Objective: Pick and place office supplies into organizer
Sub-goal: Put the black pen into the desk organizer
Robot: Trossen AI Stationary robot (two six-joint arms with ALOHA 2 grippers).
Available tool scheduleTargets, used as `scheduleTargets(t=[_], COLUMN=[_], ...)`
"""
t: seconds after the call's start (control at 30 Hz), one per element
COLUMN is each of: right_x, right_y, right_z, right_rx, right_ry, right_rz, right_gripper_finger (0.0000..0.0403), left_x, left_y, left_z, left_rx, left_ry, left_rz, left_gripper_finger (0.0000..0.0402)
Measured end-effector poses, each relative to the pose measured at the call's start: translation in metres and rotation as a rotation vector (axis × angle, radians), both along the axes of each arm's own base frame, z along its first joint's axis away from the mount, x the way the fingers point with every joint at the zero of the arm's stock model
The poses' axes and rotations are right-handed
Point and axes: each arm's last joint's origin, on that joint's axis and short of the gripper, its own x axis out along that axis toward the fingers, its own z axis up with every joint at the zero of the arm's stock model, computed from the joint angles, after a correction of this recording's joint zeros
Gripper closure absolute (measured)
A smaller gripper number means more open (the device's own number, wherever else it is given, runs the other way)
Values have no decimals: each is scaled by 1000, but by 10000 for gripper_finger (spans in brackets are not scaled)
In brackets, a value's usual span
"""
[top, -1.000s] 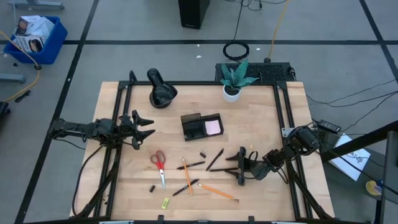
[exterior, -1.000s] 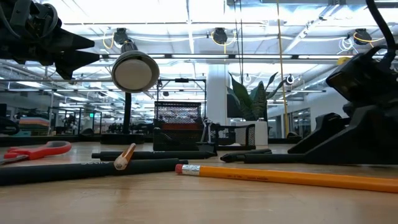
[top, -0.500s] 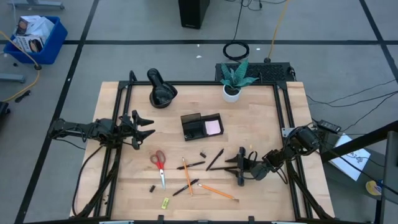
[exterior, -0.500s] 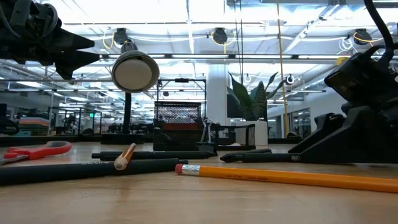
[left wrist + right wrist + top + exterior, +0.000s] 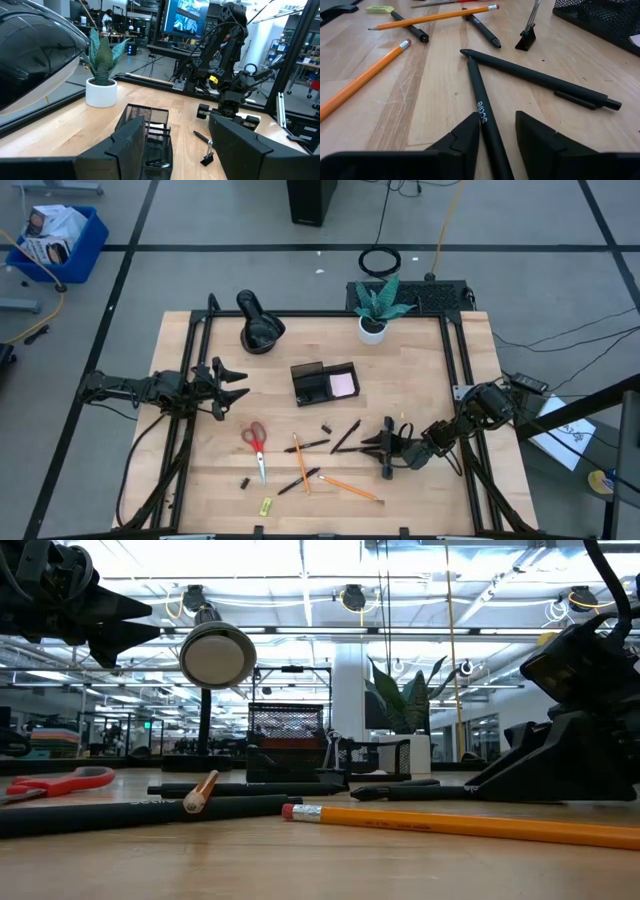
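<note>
Right wrist view: right end effector [image 5: 496, 131] open astride a black pen [image 5: 483, 116], light, stiff, slippery; grip mid-barrel

Robotics lab: monitor [image 5: 187, 20], ceiling lights [image 5: 352, 597].

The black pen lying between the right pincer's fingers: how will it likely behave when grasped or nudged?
The black pen looks slim, rigid and round, so it probably rolls if nudged sideways. Its smooth barrel may slip between the right pincer fingers. It lies flat on the table, leaving little room underneath.
</note>
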Motion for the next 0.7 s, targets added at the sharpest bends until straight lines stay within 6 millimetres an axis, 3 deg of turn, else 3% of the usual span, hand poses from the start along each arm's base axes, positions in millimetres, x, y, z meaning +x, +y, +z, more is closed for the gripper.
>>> scheduleTargets(t=[0.53, 0.7], right_x=[0, 0], right_y=[0, 1], right_z=[0, 0], right_rx=[4, 5], right_ry=[3, 3], right_rz=[8, 9], right_gripper_finger=[369, 373], left_x=[0, 0], left_y=[0, 0], left_z=[0, 0], left_rx=[0, 0], left_ry=[0, 0], left_rz=[0, 0], left_gripper_finger=[176, 176])
